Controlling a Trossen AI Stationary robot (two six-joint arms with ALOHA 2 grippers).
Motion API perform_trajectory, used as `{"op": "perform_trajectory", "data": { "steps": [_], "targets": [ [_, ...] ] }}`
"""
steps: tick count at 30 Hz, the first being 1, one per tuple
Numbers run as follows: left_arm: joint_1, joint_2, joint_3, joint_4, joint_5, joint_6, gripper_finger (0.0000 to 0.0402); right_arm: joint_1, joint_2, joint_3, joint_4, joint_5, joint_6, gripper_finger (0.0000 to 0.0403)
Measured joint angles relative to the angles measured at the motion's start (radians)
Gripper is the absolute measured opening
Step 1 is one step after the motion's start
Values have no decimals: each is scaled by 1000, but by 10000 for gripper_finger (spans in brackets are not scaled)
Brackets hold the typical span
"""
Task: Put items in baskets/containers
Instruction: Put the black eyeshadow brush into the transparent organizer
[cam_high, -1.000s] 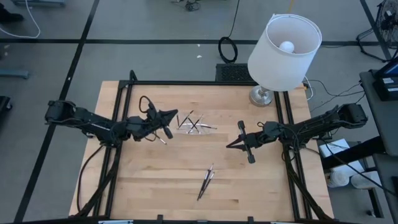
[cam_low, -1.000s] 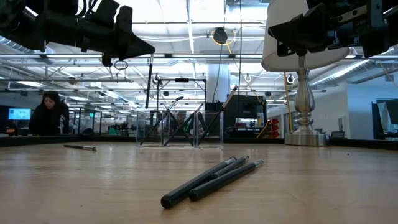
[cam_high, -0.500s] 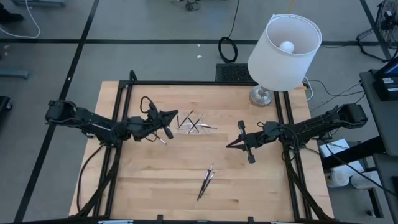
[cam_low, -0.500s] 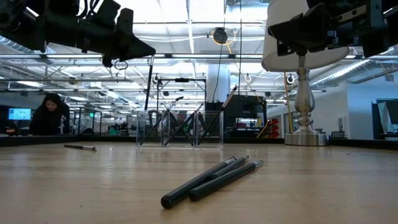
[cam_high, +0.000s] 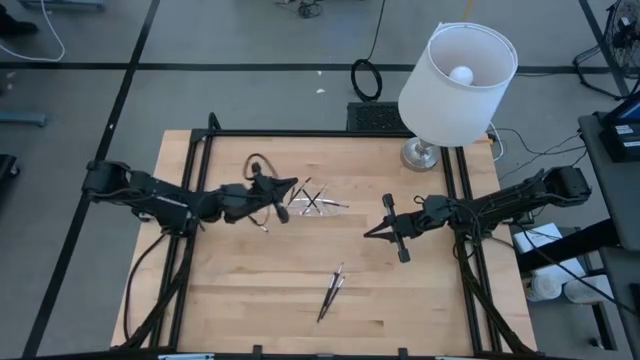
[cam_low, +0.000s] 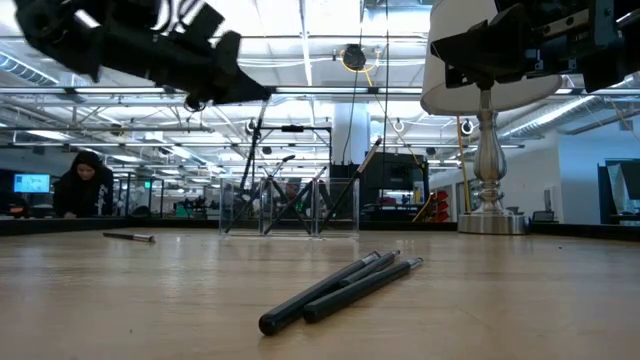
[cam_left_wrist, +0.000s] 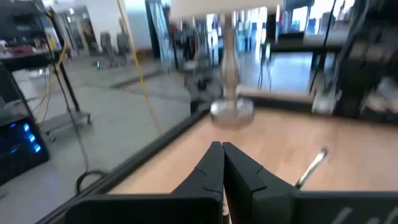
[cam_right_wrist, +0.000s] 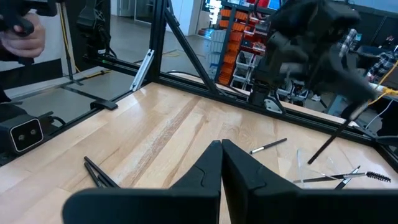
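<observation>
The container (cam_high: 318, 200) is a clear tray at the table's far middle, with several thin dark sticks leaning crossed inside it (cam_low: 290, 200). My left gripper (cam_high: 295, 185) hovers level just left of it, shut on one dark stick (cam_right_wrist: 339, 134). Three sticks (cam_high: 332, 290) lie side by side on the wood toward the near edge. One more stick (cam_high: 262, 226) lies under the left arm. My right gripper (cam_high: 367, 234) hovers level at the right, shut and holding nothing. My left gripper pinches the stick by its upper end (cam_right_wrist: 364, 107) between its two shut fingers. The fingers come level from the table's left. The stick hangs slanting below them (cam_low: 256, 135), clear of the table, beside the container.
A lamp with a white shade (cam_high: 458, 70) stands on a metal base (cam_high: 420, 155) at the far right corner. Black frame rails (cam_high: 200, 160) run along the table's sides. A person (cam_low: 80, 185) sits beyond the far edge. Bare wood lies at the near left.
My left gripper has moved toward the table's right edge, closer to the container, rolling slightly. The held stick has gone with it, still hanging clear of the table.
</observation>
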Motion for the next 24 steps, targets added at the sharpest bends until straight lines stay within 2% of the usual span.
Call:
{"op": "perform_trajectory", "data": {
  "steps": [8, 24],
  "targets": [
    [10, 104, 204, -330, 6, 26, 0, 0, 0, 0, -3, 0, 3, 0],
    [13, 214, 228, -389, -25, -27, 0, 0, 0, 0, -16, -3, 31, 0]
  ]
}}
